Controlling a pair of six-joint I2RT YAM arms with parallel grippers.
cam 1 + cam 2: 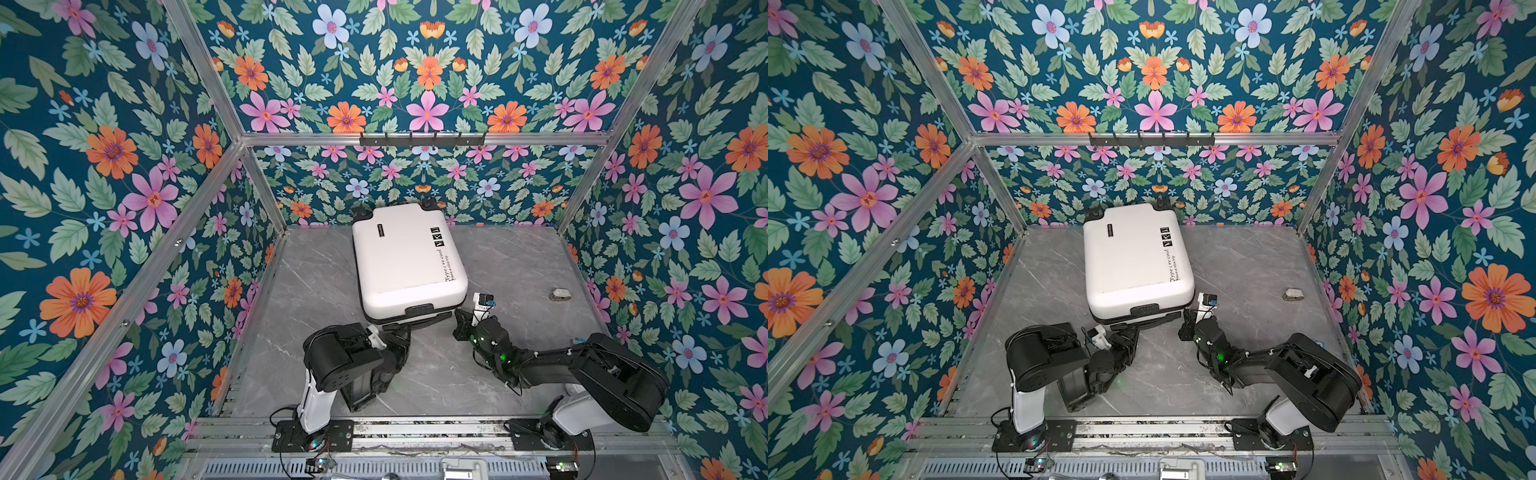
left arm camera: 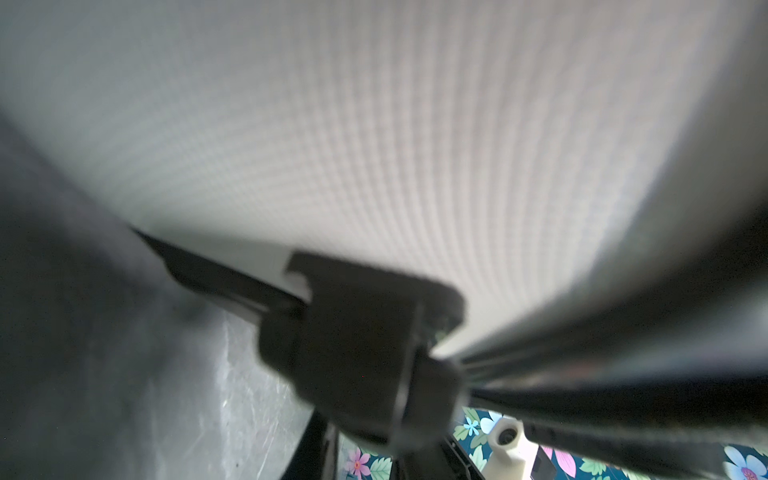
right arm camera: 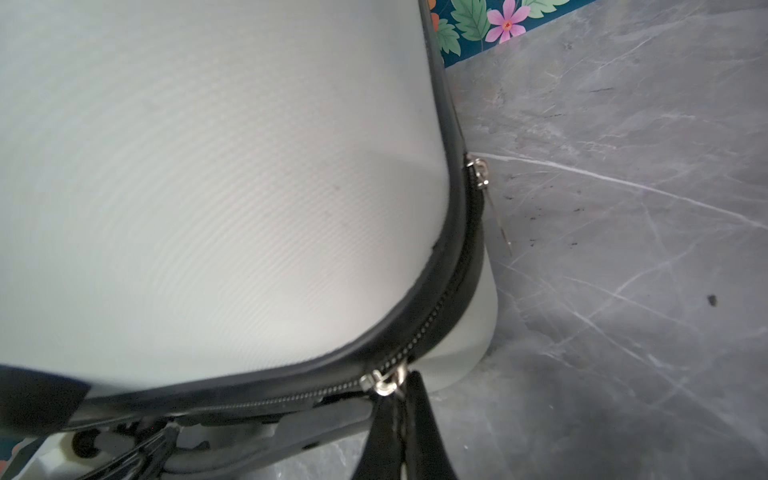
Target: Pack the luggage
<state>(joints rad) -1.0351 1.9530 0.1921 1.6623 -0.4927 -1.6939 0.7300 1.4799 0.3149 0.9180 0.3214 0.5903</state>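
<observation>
My right gripper (image 3: pixel 402 415) pinched tight on zip pull (image 3: pixel 386 380) at near-right corner of luggage (image 1: pixel 407 257). Luggage lies flat, rear-centre of table (image 1: pixel 519 266). My left gripper (image 1: pixel 398 327) at its near edge, grip unclear.

both top views are bright and evenly lit from overhead, sharp across the middle. the luggage (image 1: pixel 407 257) throws only a soft, narrow shadow onto the marble table (image 1: pixel 519 257) along its near edge, and its white shell carries a mild sheen without blown glare. far from the luggage, toward the picture edges, the aluminium frame (image 1: pixel 203 70) bars splay outward with wide-lens stretch. in the left wrist view the luggage shell sits too close: out of focus, rippled with a moiré pattern, dimming to grey, with a smeared black shape (image 2: pixel 357 345) in front of it. in the right wrist view the shell is soft, the zipper (image 3: pixel 432 324) around it sharper, the table beyond it crisp.
</observation>
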